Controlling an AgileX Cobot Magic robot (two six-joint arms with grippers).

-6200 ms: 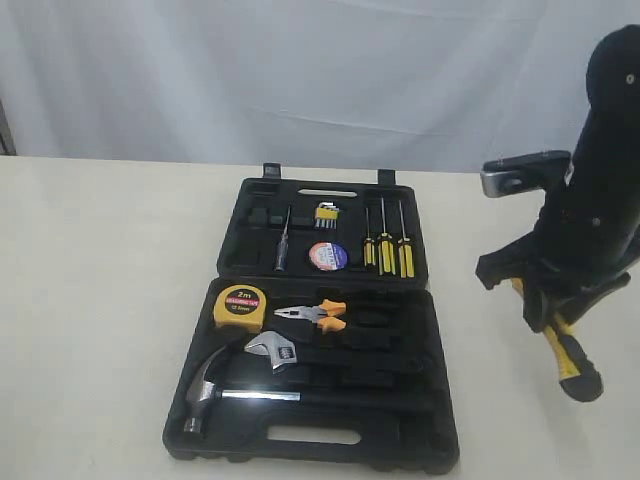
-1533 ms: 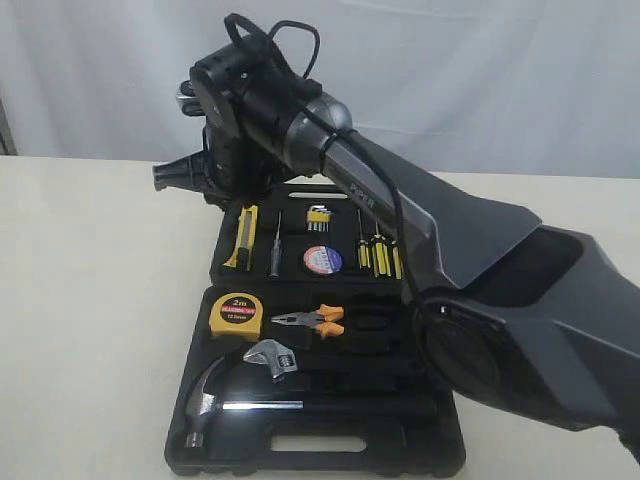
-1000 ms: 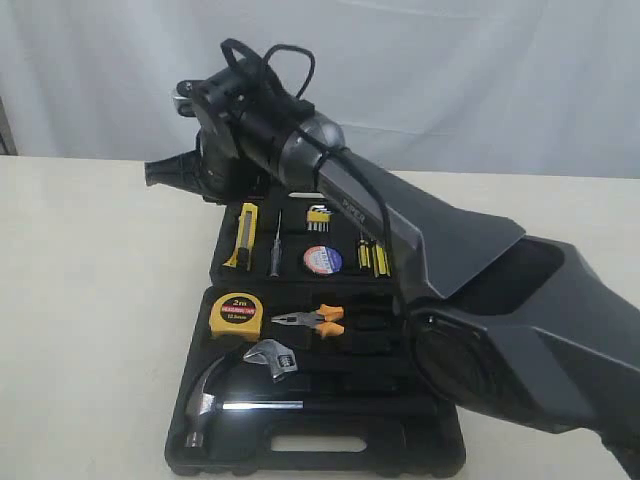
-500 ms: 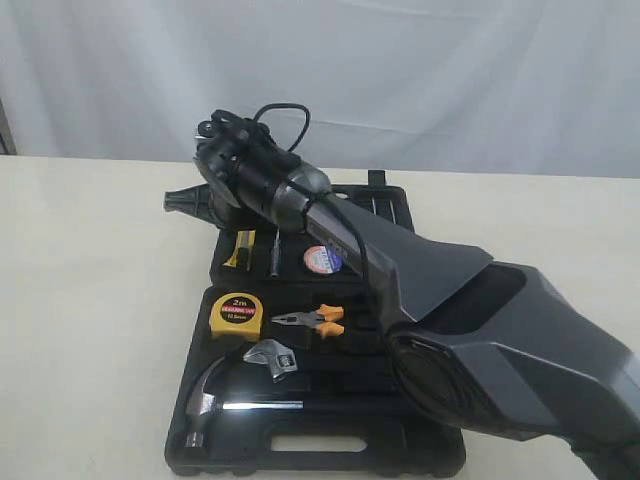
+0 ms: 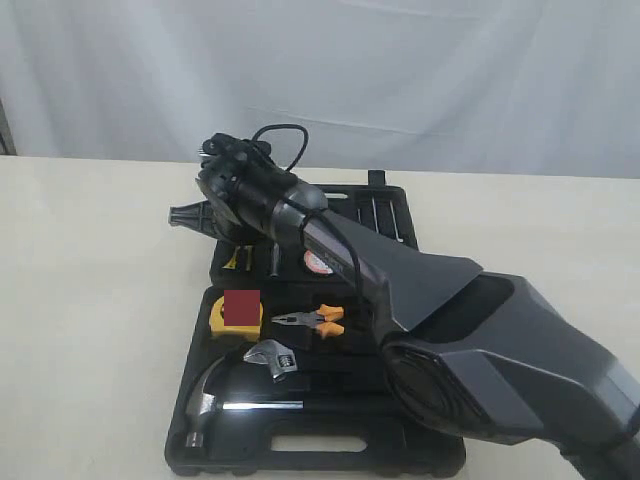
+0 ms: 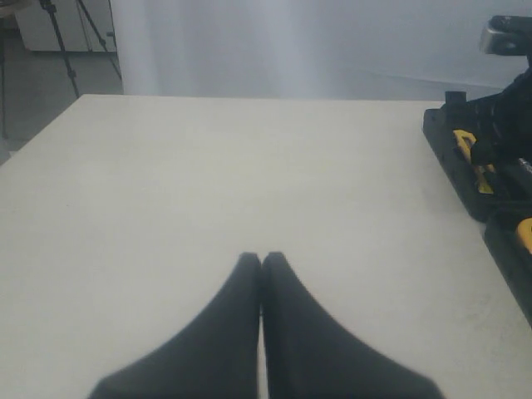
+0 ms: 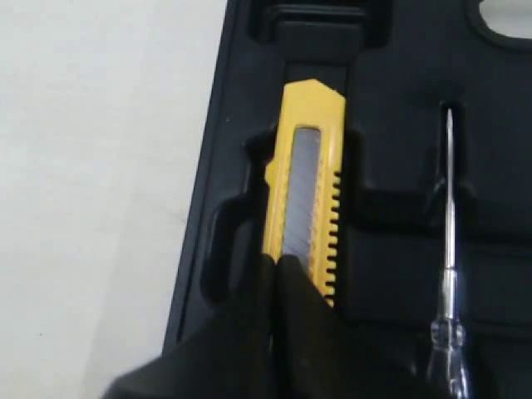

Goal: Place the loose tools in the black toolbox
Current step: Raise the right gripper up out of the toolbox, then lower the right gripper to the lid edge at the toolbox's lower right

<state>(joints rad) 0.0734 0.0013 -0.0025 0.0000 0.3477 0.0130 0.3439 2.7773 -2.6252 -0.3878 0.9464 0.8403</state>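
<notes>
The right gripper (image 7: 276, 264), closed, sits over the near end of the yellow-and-black utility knife (image 7: 303, 179), which lies in a slot of the black toolbox (image 7: 391, 191). A clear-handled screwdriver (image 7: 447, 337) lies just beside. The left gripper (image 6: 262, 259) is closed too.

The knife (image 7: 304, 166), earlier carried beside the toolbox (image 7: 391, 274), now lies in its slot; the right gripper (image 7: 277, 263) drops lower over it.

counter (image 5: 90, 300): pale cream, matte, reaching back to a white curtain (image 5: 420, 80) | on it: I see the black toolbox (image 5: 240, 452), opened flat, both halves down on the surface, slot handle at the near edge | place: about mid-counter, counter showing left, right and behind
</notes>
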